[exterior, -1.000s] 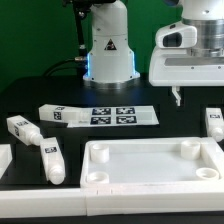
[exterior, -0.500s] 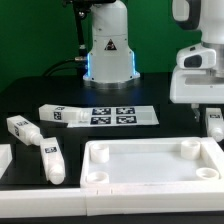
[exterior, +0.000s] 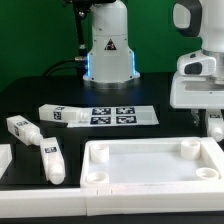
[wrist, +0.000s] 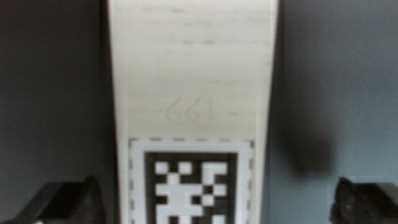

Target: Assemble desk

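Leg point(wrist: 192, 100) inside spread gripper point(wrist: 217, 200); wrist view only

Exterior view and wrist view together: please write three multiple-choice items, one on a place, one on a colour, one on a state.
1. Where does the pincer hang?
A. over the leg at the exterior view's right
B. over the marker board
C. inside the big panel
2. What colour is the table?
A. white
B. black
C. green
3. How is the pincer?
A. shut on a leg
B. shut, empty
C. open
Answers: A, the arm's end stands above that leg; B, its bare top is black; C, gaps show between both fingers and the leg.
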Action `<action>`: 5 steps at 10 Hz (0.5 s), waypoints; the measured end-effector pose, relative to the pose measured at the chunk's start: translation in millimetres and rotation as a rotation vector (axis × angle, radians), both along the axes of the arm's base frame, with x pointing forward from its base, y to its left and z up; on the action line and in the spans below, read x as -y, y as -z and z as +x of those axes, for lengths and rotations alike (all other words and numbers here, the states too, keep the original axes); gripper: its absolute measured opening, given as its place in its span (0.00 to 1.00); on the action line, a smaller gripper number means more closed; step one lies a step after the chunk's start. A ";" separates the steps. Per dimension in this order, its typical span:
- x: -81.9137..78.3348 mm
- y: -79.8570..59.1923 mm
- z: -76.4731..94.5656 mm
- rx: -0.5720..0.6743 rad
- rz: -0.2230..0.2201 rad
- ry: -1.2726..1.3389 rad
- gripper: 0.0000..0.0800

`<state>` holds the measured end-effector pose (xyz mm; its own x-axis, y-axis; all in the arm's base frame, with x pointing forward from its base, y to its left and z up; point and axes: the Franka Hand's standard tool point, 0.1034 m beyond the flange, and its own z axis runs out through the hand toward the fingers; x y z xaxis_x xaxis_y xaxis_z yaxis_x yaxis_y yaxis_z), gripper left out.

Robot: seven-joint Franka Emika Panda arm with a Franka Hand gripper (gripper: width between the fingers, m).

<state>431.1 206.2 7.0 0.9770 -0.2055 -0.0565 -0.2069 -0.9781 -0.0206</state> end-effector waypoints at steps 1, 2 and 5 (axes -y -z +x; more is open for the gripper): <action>0.2 0.0 0.1 0.000 0.000 0.000 0.59; 3.0 -1.2 2.1 0.002 0.001 -0.012 0.35; 45.3 -17.9 27.2 0.052 0.029 -0.283 0.35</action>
